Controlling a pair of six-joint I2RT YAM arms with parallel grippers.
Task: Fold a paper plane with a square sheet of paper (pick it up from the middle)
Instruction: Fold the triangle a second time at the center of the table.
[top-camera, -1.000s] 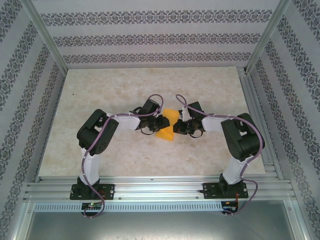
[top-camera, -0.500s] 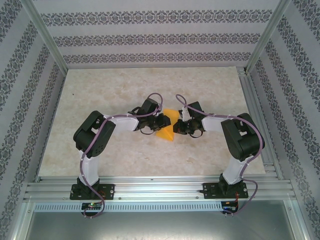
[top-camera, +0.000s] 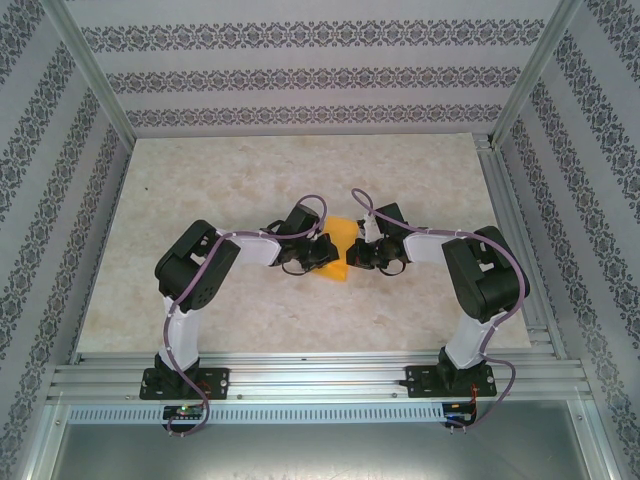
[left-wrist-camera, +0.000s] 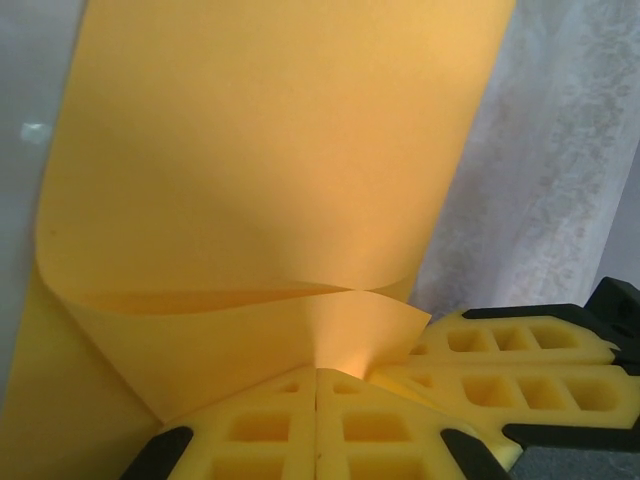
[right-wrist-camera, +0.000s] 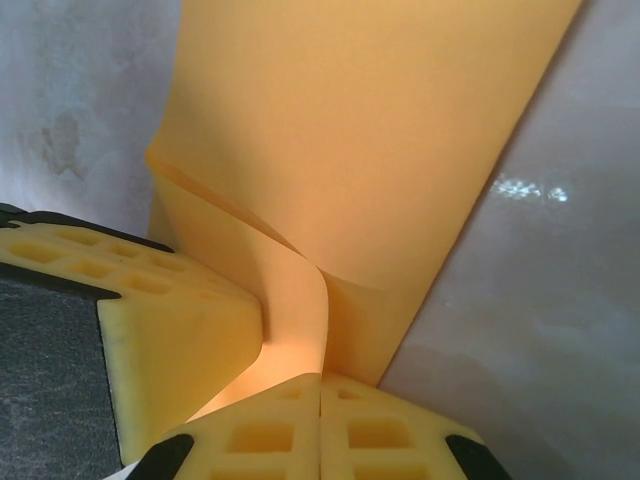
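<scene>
Left to right:

- Left gripper (left-wrist-camera: 316, 376): it comes in from the left side of the bench (top-camera: 230, 170) with its jaws closed and the yellow pads pressed flat on a bit of the paper near its middle. We read this as a pinch on one point, there to anchor that side.
- Square sheet of paper (top-camera: 343, 231): it sits about mid-bench between the two grippers, well away from all four edges. It is no longer flat. The left wrist view shows two curled flaps meeting just above the pads, and the right wrist view shows a layer bending into the pinch. We can't tell whether the underside touches the bench.
- Right gripper (right-wrist-camera: 320, 378): it comes in from the right, also closed and clamped on the sheet. Its pads are just beside the left gripper's, and each wrist view shows the other's yellow finger at the frame edge.

Why it's held like this, as we judge it: both pinches are close together near the sheet's middle, which matches the pick-from-the-middle instruction. It also fixes a centre line so the flaps hang free on either side. The fold is midway and there is no dart shape yet.

Risk: the paper is thin, so if the arms pull apart it could tear or slip out of the pads.
</scene>
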